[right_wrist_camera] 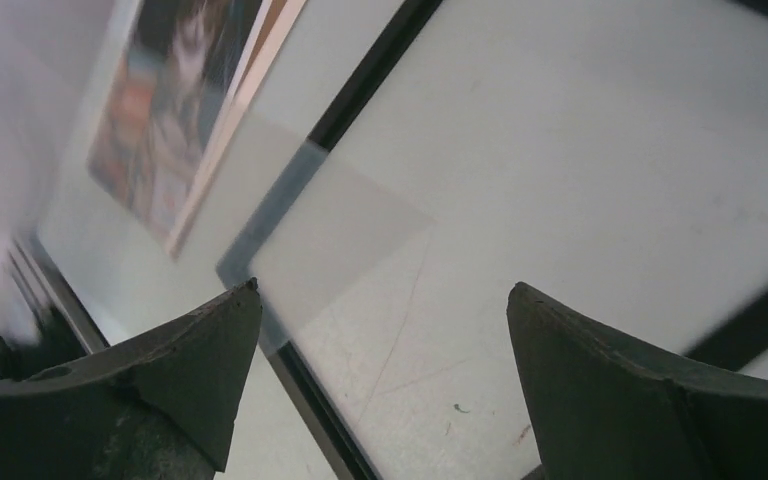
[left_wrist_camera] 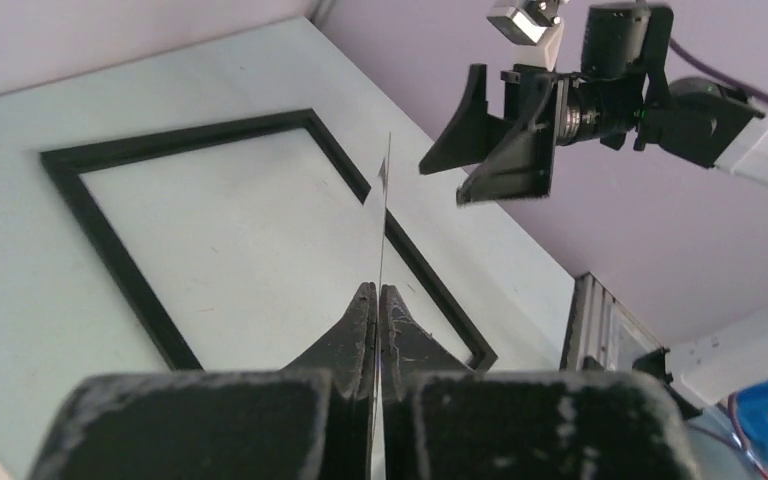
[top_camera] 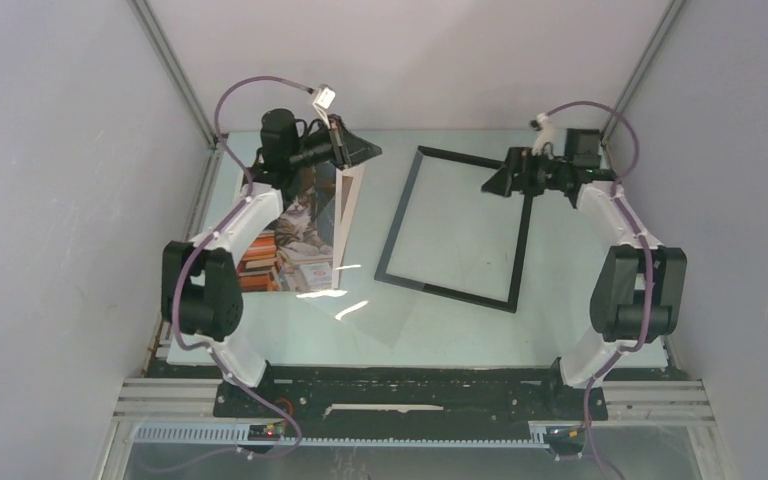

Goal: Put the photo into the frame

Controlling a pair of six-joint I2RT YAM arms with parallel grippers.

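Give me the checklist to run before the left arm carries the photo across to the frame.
1. Grip on the photo: not ok. The left gripper has its jaws shut on a clear sheet's edge.
2. Whole photo off the table: not ok. No edge is raised; it all rests on the surface.
3. The frame lying flat: ok.
4. Frame free of clutter: not ok. The clear sheet hangs over its edge on the photo's side.
5. The right gripper out of the path: not ok. It hovers above the frame, jaws open.
6. Photo turned the right way for the frame: cannot tell.
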